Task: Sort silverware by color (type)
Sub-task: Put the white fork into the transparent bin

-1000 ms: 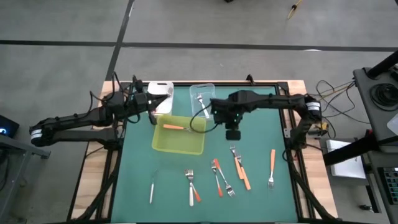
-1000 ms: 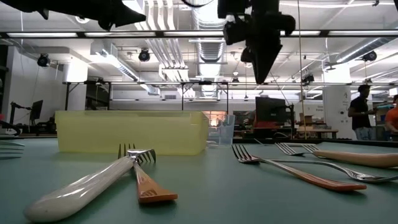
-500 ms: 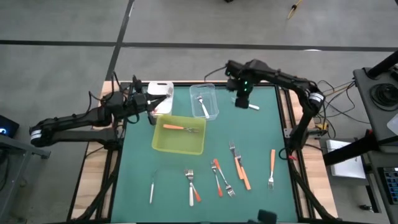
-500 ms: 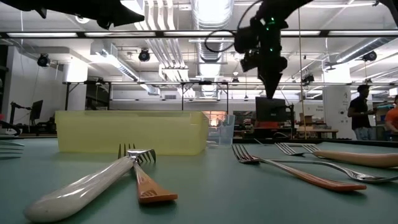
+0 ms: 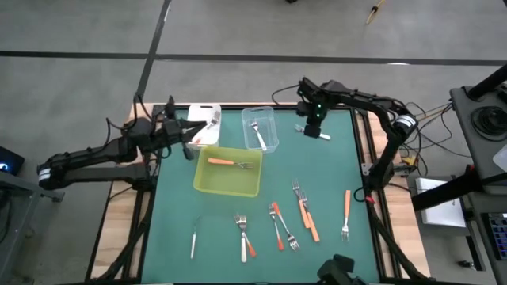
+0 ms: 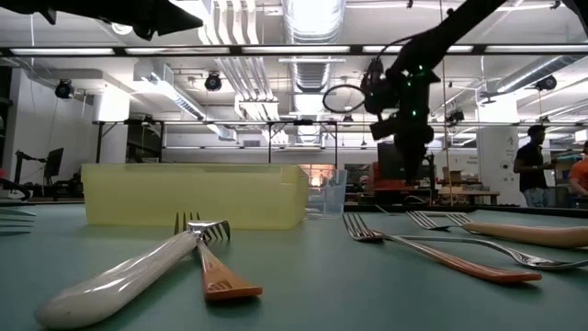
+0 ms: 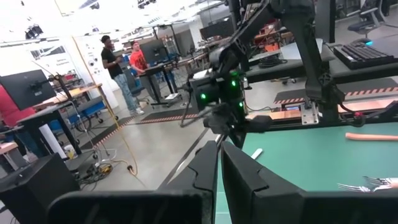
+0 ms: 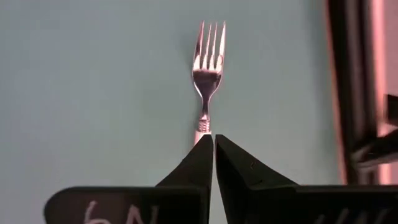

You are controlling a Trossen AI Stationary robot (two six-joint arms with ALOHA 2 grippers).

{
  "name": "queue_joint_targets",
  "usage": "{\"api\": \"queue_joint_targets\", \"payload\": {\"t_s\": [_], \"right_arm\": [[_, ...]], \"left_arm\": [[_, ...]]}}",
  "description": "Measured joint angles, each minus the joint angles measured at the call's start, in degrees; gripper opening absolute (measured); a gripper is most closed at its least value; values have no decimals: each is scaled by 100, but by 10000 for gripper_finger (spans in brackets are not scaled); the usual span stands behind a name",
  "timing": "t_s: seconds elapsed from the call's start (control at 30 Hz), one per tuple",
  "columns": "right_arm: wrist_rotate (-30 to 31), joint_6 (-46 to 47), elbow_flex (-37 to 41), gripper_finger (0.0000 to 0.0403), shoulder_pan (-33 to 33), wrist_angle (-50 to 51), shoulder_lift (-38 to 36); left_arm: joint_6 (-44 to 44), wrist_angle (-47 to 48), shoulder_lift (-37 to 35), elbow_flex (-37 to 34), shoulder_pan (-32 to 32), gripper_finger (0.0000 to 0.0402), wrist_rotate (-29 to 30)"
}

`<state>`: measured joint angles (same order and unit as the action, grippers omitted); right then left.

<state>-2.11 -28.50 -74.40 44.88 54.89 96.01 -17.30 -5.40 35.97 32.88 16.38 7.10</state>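
Faintly, "6N" marks the right end effector (image 8: 213, 146) over a fork (image 8: 208, 71).

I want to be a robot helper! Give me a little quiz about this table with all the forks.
1. True or false: an orange-handled metal fork lies in the yellow-green plastic tray.
2. Which arm's gripper is nearest the white-handled silver fork? A) left B) right
3. Fill in: the right gripper has its fingers ____.
Key: 1 true; 2 B; 3 shut.
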Motion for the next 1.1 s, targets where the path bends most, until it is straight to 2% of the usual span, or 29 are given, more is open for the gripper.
{"api": "queue_joint_targets", "payload": {"t_s": [0.17, 0.47, 0.57, 0.87, 0.97, 1.1], "right_arm": [[16, -3, 585, 9, -9, -657, 0], [56, 145, 1062, 17, -8, -886, 0], [59, 146, 1209, 44, -8, -1129, 0], [60, 218, 1295, 164, -10, -1660, 0], [62, 188, 1273, 187, -8, -1707, 0], [62, 120, 1280, 197, -8, -1703, 11]], "left_arm": [[0, 43, -144, -44, 0, 3, 4], [-20, 43, -195, -67, 0, 3, 6], [-20, 43, -197, -67, 0, 3, 6], [-22, 41, -196, -67, 0, 3, 6], [-22, 41, -196, -67, 0, 3, 6], [-22, 40, -195, -69, 0, 3, 6]]}}
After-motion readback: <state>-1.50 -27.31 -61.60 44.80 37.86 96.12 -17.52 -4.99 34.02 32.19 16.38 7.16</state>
